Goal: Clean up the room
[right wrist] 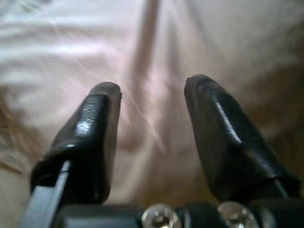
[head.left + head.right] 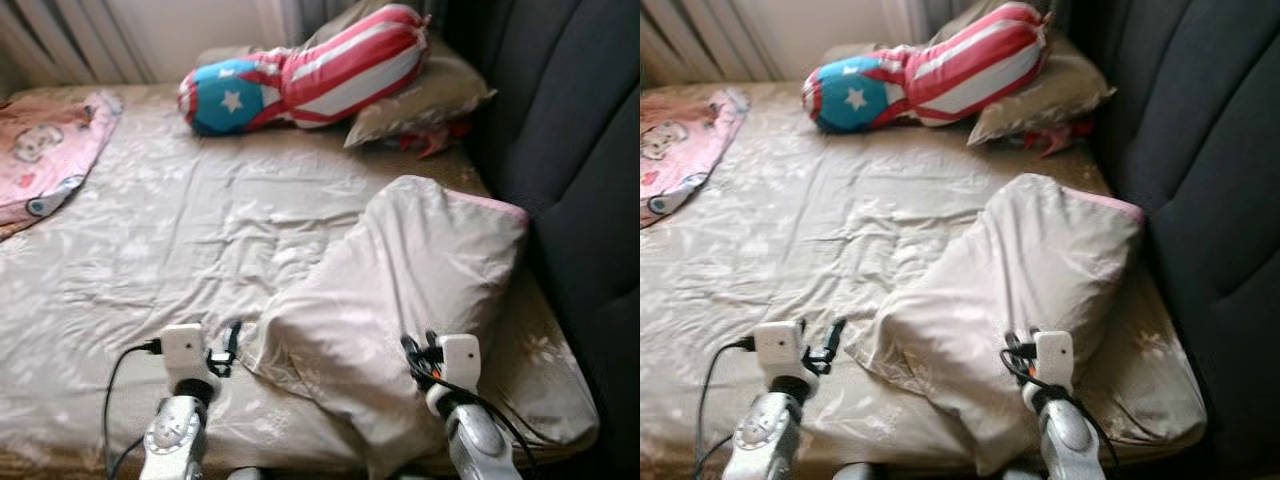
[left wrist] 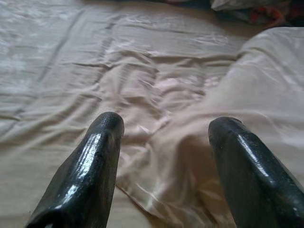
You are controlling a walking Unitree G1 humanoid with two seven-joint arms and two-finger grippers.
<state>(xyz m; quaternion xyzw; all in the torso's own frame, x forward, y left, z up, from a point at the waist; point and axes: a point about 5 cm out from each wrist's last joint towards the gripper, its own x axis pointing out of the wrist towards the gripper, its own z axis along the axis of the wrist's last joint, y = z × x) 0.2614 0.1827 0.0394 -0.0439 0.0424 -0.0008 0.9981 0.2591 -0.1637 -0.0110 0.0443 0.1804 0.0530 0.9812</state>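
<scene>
A large beige pillow point(image 2: 400, 280) lies askew on the near right part of the bed, one pink-edged corner against the dark headboard. My left gripper point(image 2: 231, 342) is open just beside the pillow's near left corner point(image 3: 156, 190), with its fingers point(image 3: 95, 156) over the sheet. My right gripper point(image 2: 418, 356) is open low over the pillow's near part, and beige pillow cloth point(image 1: 156, 42) lies close between and beyond its fingers point(image 1: 213, 123). Neither gripper holds anything.
A stars-and-stripes bolster point(image 2: 300, 72) leans on another beige pillow point(image 2: 430, 95) at the far end. A pink blanket point(image 2: 45, 150) lies at the far left. The wrinkled beige sheet point(image 2: 170, 230) covers the bed. The dark padded headboard point(image 2: 575, 130) runs along the right side.
</scene>
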